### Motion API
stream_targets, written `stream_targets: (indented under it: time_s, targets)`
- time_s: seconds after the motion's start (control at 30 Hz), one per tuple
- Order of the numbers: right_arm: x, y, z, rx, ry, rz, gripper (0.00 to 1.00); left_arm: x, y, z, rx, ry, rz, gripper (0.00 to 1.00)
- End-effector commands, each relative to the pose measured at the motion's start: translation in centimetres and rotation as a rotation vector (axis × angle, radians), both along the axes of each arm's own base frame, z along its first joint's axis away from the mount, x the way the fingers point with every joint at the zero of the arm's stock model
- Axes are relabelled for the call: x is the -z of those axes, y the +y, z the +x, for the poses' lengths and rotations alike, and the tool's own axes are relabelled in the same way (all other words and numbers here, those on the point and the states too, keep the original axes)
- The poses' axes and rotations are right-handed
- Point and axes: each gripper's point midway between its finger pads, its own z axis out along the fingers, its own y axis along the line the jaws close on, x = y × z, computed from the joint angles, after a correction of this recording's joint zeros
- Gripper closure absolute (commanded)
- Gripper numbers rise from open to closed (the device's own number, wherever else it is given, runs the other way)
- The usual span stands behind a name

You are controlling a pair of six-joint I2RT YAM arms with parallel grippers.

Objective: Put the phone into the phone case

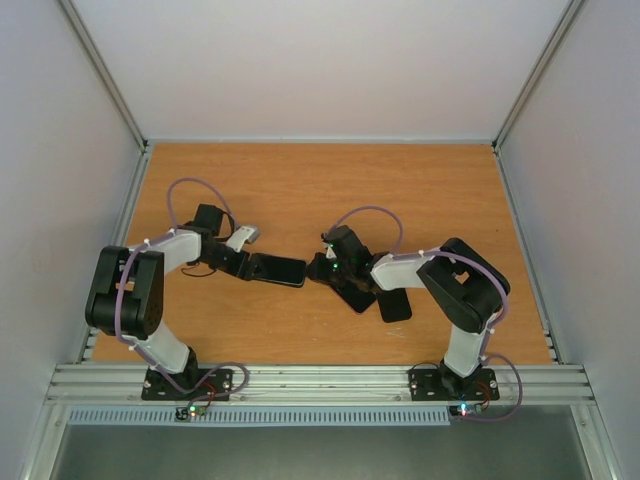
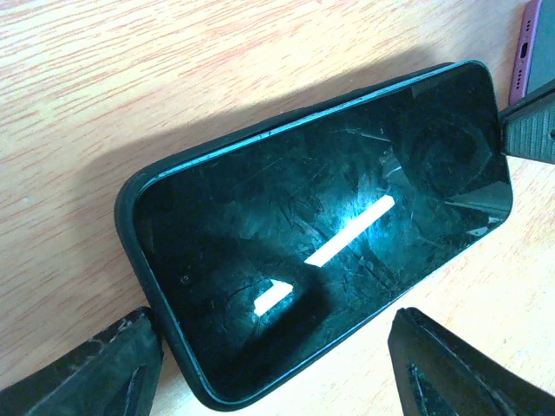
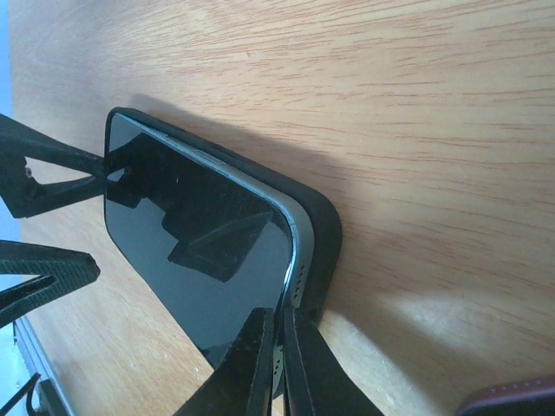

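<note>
The phone [image 1: 278,270] lies flat on the wooden table between both grippers, black screen up. In the left wrist view the phone [image 2: 329,234] sits in the black phone case [image 2: 130,225] at its near end. In the right wrist view the phone [image 3: 191,251] rides up at the other end, its silver edge with speaker holes showing above the case [image 3: 321,234]. My left gripper [image 1: 243,264] [image 2: 276,325] is open, a finger either side of the phone's end. My right gripper [image 1: 322,268] [image 3: 279,316] is shut, its tips against the raised silver edge.
Two dark flat items [image 1: 393,305] lie on the table just under the right arm. A purple-edged item [image 2: 529,52] [image 3: 512,403] lies close to the phone's right end. Metal rails and white walls bound the table [image 1: 300,180].
</note>
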Motion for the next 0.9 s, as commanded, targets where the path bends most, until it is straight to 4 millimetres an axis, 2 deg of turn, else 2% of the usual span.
stream_targets:
  time_s: [0.0, 0.47, 0.87]
  targets:
    - [0.3, 1.9, -0.9, -0.063, 0.006, 0.049, 0.95, -0.2, -0.8, -0.1, 0.03, 0.011, -0.036, 0.28]
    - [0.3, 4.4, -1.4, -0.12, 0.007, 0.061, 0.95, -0.1, -1.0, -0.2, 0.039, 0.017, -0.046, 0.28]
    - [0.8, 5.5, -2.1, -0.145, 0.016, 0.047, 0.96, -0.3, -1.1, -0.3, 0.045, 0.014, -0.051, 0.28]
